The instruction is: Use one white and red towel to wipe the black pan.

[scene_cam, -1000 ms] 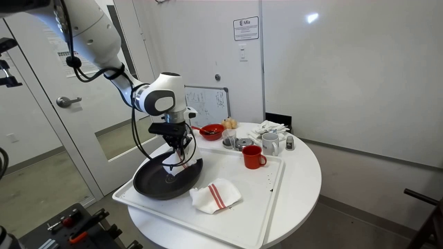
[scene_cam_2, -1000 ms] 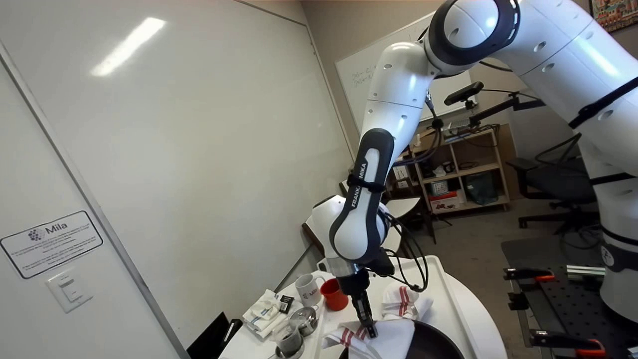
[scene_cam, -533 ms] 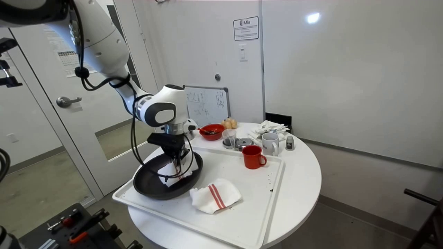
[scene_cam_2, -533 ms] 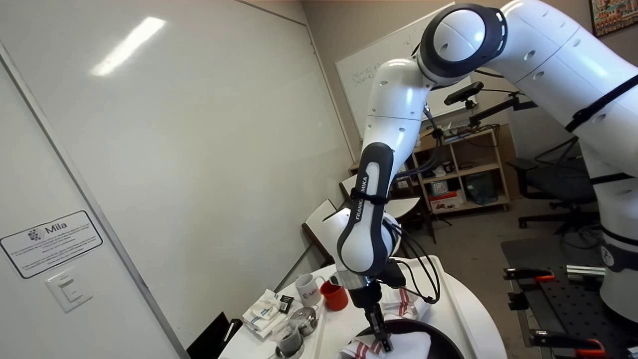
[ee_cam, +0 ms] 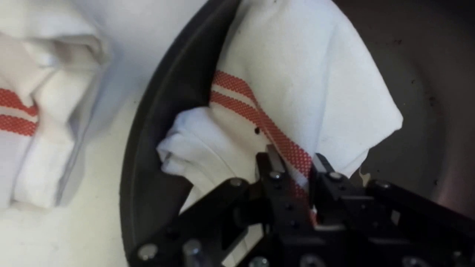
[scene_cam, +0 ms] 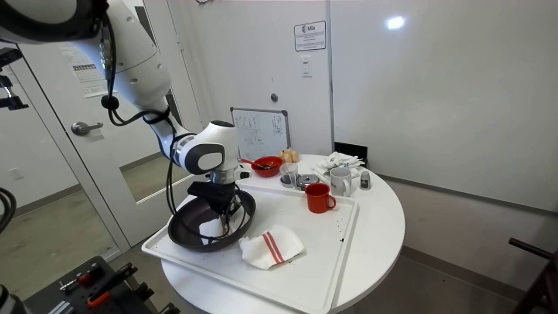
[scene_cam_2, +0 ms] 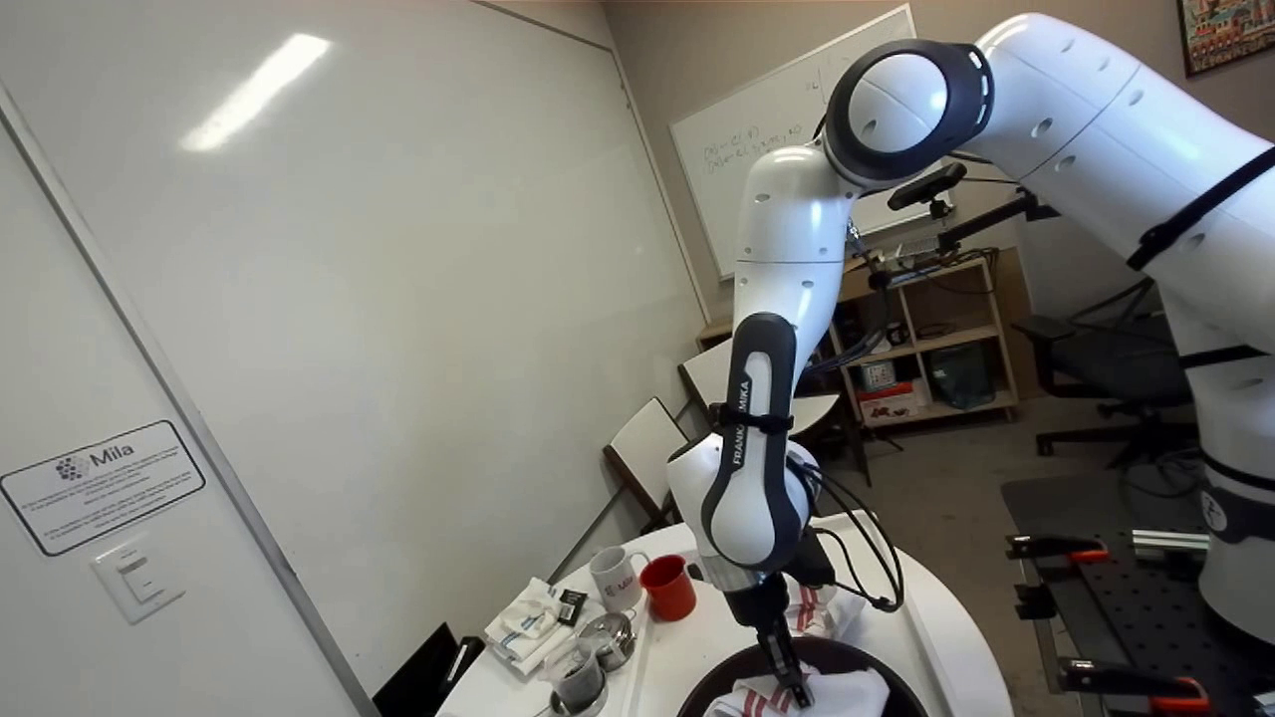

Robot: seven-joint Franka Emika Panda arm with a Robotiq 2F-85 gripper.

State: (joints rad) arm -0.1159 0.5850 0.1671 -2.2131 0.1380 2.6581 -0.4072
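My gripper (ee_cam: 297, 159) is shut on the white and red towel (ee_cam: 297, 55), with a striped fold pinched between its fingers (ee_cam: 274, 159). It reaches down into the black pan (scene_cam: 185, 222). The towel lies bunched on the pan floor, and it also shows in both exterior views (scene_cam: 211, 229) (scene_cam_2: 847, 692). Small dark crumbs lie on the pan floor (ee_cam: 412, 148) beside the towel. In an exterior view, cables partly cover the gripper (scene_cam: 226, 213). The pan's handle does not show. A look-alike second towel (scene_cam: 272, 247) lies folded beside the pan and also shows in the wrist view (ee_cam: 48, 111).
The pan and second towel rest on a white tray (scene_cam: 301, 231) on a round table. A red mug (scene_cam: 317, 198) stands on its far part. Behind are a white mug (scene_cam: 340, 179), shaker (scene_cam: 365, 180), glass (scene_cam: 288, 174), metal pot (scene_cam: 307, 181), red bowl (scene_cam: 267, 165) and cloths (scene_cam: 340, 163).
The gripper has moved down, deeper into the pan, carrying the towel. The towel has shifted across the pan and now lies lower in it. The pan and second towel have not visibly moved.
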